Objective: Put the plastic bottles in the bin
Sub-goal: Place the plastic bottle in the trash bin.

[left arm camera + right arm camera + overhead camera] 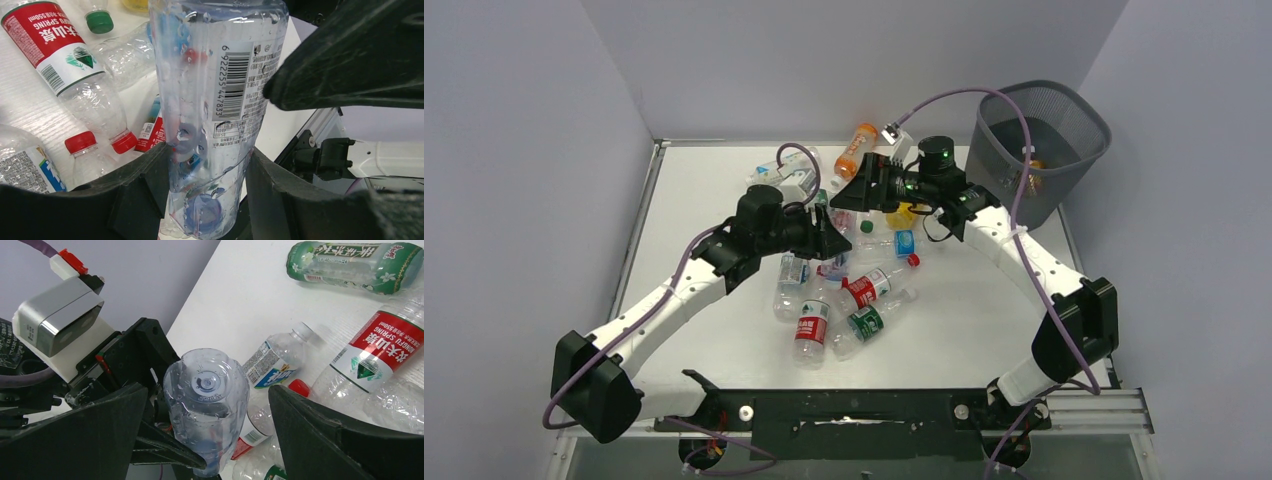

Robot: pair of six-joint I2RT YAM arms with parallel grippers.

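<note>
Bottles (pixel 811 325) are scattered in a loose pile across the middle of the white counter (pixel 984 310). A couple have red labels, and there's a green-label bottle (pixel 864 322) and a blue-label bottle (pixel 904 243). An orange bottle (pixel 856 148) lies off by itself near the back wall.

Left jaws are clamped on a clear bottle (pixel 220 100), gripping it near one end, with its barcode label facing the left wrist camera. It's held up above the pile.

Right jaws are spread wide, sitting either side of that same bottle's base. From the right wrist view there's a gap on both sides, so no grip there. In the left wrist view one right fingertip (pixel 300 85) sits right by the barcode, can't tell if it actually touches.

The mesh bin (pixel 1074 175) is at the far right corner, well right of the held bottle, and something orange-ish shows inside it.
</note>
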